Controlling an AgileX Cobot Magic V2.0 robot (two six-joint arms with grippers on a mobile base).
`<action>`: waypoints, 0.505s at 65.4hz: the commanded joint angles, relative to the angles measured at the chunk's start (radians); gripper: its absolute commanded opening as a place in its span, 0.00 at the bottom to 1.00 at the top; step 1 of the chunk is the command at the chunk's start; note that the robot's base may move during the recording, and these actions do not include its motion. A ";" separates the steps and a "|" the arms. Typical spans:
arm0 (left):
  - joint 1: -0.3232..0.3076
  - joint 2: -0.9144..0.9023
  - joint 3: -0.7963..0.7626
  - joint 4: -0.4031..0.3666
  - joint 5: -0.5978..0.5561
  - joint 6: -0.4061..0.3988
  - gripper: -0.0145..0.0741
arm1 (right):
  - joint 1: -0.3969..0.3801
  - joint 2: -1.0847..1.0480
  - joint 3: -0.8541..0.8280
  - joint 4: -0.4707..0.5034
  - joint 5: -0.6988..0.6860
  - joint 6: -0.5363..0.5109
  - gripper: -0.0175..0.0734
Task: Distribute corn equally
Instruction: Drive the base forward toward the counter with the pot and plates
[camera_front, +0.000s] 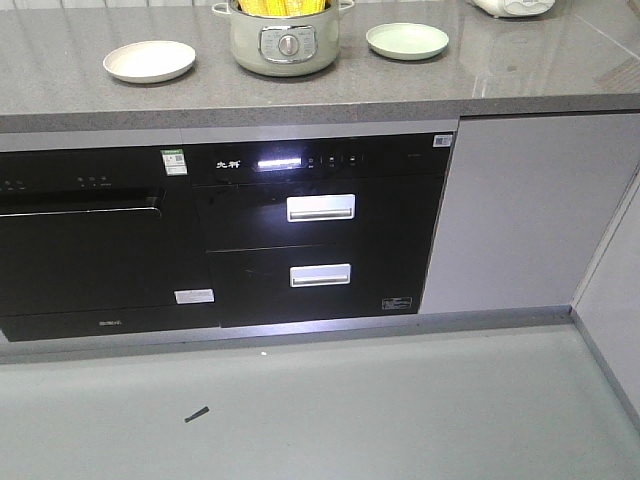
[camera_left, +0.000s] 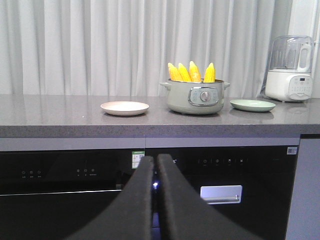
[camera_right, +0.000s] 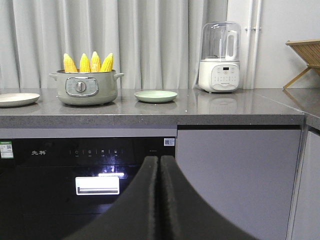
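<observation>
Left wrist view: on the counter (camera_left: 60, 117), a cream plate (camera_left: 124, 108) lies at 9 o'clock of the pot (camera_left: 195, 97), four corn cobs (camera_left: 191, 73) stand tips-up inside it, a green plate (camera_left: 252, 105) at 3 o'clock. Both the left claw (camera_left: 155, 159) and right claw (camera_right: 159, 159) are pinched fully closed, gripping nothing.

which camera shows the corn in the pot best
The left wrist view, narrowly: all four corn cobs stand tips-up in the pot, near centre and easy to count. The right wrist view shows the same four, bunched tighter toward the left edge. The front view catches only a yellow sliver, cropped by the top edge.
</observation>
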 joint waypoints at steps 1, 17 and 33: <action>0.000 -0.016 -0.016 -0.009 -0.075 -0.005 0.16 | -0.005 -0.007 0.009 -0.010 -0.074 -0.005 0.18; 0.000 -0.016 -0.016 -0.009 -0.075 -0.005 0.16 | -0.005 -0.007 0.009 -0.010 -0.074 -0.005 0.18; 0.000 -0.016 -0.016 -0.009 -0.075 -0.005 0.16 | -0.005 -0.007 0.009 -0.010 -0.074 -0.005 0.18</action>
